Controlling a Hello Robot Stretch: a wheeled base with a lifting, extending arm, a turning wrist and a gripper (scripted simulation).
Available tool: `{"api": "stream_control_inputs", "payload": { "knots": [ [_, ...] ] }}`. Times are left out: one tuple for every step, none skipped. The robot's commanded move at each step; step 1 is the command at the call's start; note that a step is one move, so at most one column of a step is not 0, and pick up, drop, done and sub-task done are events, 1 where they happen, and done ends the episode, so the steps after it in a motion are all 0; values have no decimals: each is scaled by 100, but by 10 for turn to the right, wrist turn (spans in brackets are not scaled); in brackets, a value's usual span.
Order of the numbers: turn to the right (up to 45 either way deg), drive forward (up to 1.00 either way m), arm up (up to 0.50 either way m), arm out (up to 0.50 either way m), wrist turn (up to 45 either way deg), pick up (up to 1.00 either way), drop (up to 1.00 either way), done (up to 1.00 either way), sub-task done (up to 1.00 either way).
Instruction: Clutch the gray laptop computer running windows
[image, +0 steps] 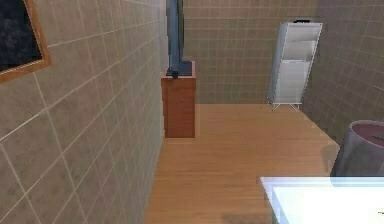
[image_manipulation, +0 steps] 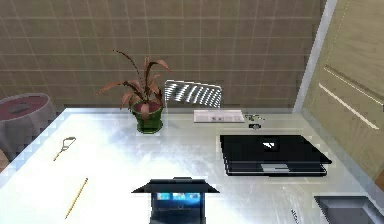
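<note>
Colours, shapes and markings of the robot's body cannot be told; no finding is recorded.

open laptop (image_manipulation: 178, 198) cut by the bottom edge; small bits (image_manipulation: 254, 118) too tiny to name

You see a white table (image_manipulation: 120, 160) carrying a potted plant (image_manipulation: 148, 108), a closed black laptop (image_manipulation: 273, 153), an open laptop (image_manipulation: 177, 197) and a pencil (image_manipulation: 77, 197).
</note>
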Motion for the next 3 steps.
{"api": "stream_control_inputs", "payload": {
  "knots": [
    [0, 0, 0, 0, 0, 100, 0, 0, 0],
    [0, 0, 10, 0, 0, 0, 0, 0, 0],
    [0, 0, 0, 0, 0, 0, 0, 100, 0]
  ]
}}
